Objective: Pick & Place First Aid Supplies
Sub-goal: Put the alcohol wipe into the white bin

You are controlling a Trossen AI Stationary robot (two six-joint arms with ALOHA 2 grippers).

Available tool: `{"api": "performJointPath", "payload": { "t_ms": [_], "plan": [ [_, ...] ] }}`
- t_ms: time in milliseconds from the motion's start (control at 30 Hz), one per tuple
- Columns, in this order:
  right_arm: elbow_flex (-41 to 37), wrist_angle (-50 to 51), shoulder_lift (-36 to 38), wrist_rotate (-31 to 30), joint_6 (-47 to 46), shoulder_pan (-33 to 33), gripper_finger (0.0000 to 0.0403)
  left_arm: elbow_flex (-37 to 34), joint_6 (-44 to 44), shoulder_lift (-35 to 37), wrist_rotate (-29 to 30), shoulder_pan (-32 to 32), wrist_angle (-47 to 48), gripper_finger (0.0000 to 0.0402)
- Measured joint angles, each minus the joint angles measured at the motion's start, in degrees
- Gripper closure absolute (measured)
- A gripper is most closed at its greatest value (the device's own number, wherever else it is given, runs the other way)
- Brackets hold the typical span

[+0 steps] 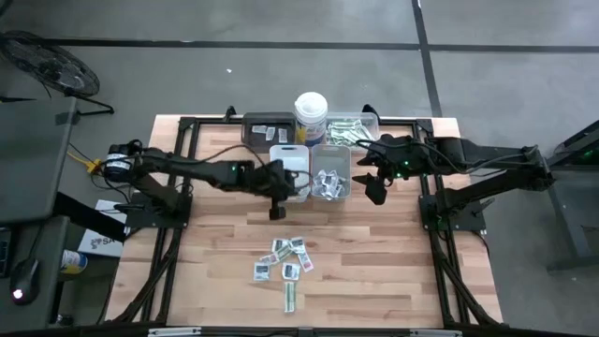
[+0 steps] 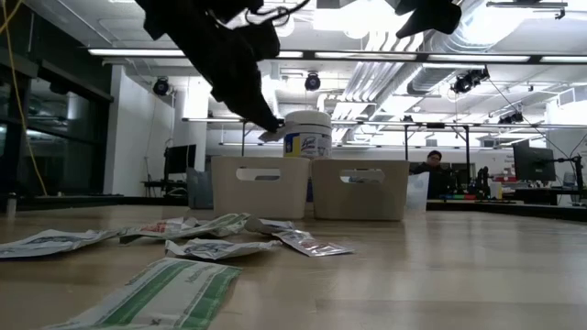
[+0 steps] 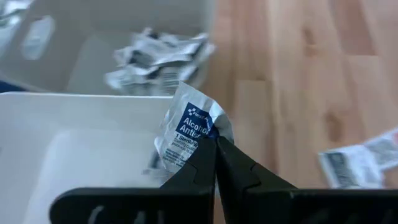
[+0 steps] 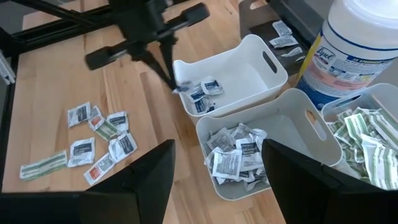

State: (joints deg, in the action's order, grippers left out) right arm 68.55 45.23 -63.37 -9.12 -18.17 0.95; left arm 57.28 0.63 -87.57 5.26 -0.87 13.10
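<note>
- The left gripper (image 3: 214,144) is pinching a small wipe packet (image 3: 186,127) by one corner, with its two fingers pressed tight together
- In the high view the left gripper (image 1: 278,194) is sitting near the middle of the frame, at the lower edge of the white bin (image 1: 301,158)
- The packet is hanging in the air just over that bin's rim, not lying down in it yet
- A few packets (image 4: 204,90) are already lying in the white bin, so this one seems to belong there
- The grey bin (image 1: 342,153) just to the right is holding a heap of white packets (image 1: 327,183), and it is touching the white bin's side
- To do this step well, I think the gripper should be going a bit farther over the bin's open middle before letting go
- The packet is light and bent, so it could be catching on the rim and sliding out onto the table (image 1: 393,271)
- Dropping low and opening slowly should be helping it fall flat inside
- The right gripper (image 1: 377,190) is waiting to the right of the grey bin with its fingers partly open, holding nothing
- More packets (image 1: 285,259) are still lying loose on the table in the lower middle of the high view, with a green strip (image 1: 290,297) below them
- So the job is looking only partly done, with many more trips to go
</note>
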Motion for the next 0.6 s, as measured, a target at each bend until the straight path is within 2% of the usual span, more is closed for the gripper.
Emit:
{"api": "performJointPath", "payload": {
  "t_ms": [400, 600],
  "plan": [
    [0.0, 0.0, 0.0, -4.2, -1.3, 0.0, 0.0169, 0.0, 4.6, 0.0, 1.2, -9.8, 5.4, 0.0401],
    [0.0, 0.0, 0.0, -6.7, -1.3, 0.0, 0.0169, 0.1, 8.0, -2.4, 0.1, -13.2, 4.5, 0.0401]
  ]
}}
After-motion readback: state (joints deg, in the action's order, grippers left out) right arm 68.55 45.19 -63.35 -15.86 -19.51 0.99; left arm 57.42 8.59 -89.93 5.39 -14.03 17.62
